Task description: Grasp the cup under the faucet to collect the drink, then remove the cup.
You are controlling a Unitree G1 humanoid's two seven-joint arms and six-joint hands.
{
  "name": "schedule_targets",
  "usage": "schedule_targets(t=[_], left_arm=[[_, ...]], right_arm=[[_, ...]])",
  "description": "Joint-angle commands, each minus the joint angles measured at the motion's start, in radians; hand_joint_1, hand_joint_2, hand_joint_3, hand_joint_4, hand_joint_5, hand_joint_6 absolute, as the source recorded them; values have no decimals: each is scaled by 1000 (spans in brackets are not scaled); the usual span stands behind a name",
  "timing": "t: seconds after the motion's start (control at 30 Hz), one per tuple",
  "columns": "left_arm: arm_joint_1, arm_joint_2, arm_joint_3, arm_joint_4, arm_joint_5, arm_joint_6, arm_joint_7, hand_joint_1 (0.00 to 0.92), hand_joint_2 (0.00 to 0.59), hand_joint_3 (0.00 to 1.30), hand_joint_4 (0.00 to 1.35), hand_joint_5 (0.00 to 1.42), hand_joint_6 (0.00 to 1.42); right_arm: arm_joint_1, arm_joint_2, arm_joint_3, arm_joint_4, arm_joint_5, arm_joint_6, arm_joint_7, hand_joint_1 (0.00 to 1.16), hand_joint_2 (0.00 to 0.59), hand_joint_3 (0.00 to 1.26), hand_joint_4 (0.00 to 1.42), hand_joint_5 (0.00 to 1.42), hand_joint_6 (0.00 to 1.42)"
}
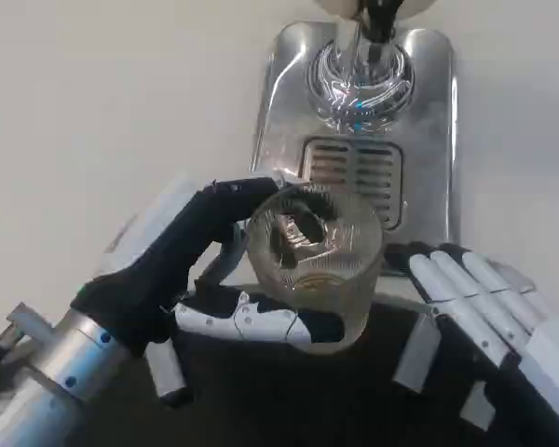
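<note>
Both hands sit near the camera. Left hand point(182, 279) grips the cup point(315, 265), its fingers point(252, 321) wrapped under and around the ribbed clear glass, which tilts with its mouth toward the camera. Whether it holds any drink I cannot tell. Right hand point(475, 307) lies just right of the cup, fingers straight and together, holding nothing. Beyond the cup stands the steel drip tray point(354, 168) with its slotted grate, and at the far end the faucet point(368, 37) on the white desk point(93, 112).
</note>
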Motion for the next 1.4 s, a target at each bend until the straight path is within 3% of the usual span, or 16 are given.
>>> schedule_targets(t=[0.03, 0.47, 0.53, 0.63, 0.87, 1.4], left_arm=[[17, -11, 10, -30, -8, 13, 9, 779, 69, 1035, 1281, 1364, 1424], [24, -28, 14, -49, -4, 42, 12, 779, 70, 1035, 1281, 1351, 1424], [9, -53, 16, -30, -4, 69, 34, 779, 71, 1035, 1281, 1351, 1424], [-46, -100, 16, 40, 30, 90, 95, 776, 73, 1035, 1281, 1351, 1424], [-203, -145, -6, 240, 118, 62, 204, 774, 74, 1043, 1281, 1363, 1424], [-490, -155, -71, 713, 169, -127, 275, 779, 71, 1054, 1281, 1364, 1424]], right_arm=[[3, 7, 11, 1, -4, -14, 6, 595, 308, 15, 0, 0, 45], [-25, 9, 32, 20, -14, 3, 12, 603, 312, 16, 0, 0, 55], [-18, 26, 40, 17, -15, 24, 14, 601, 311, 16, 0, 0, 57], [-6, 52, 58, 11, -27, 46, 14, 600, 309, 16, 0, 0, 59], [19, 63, 54, -6, -32, 53, 21, 626, 310, 26, 0, 3, 79], [45, 79, 42, -11, -30, 53, 24, 644, 302, 26, 0, 3, 80]])
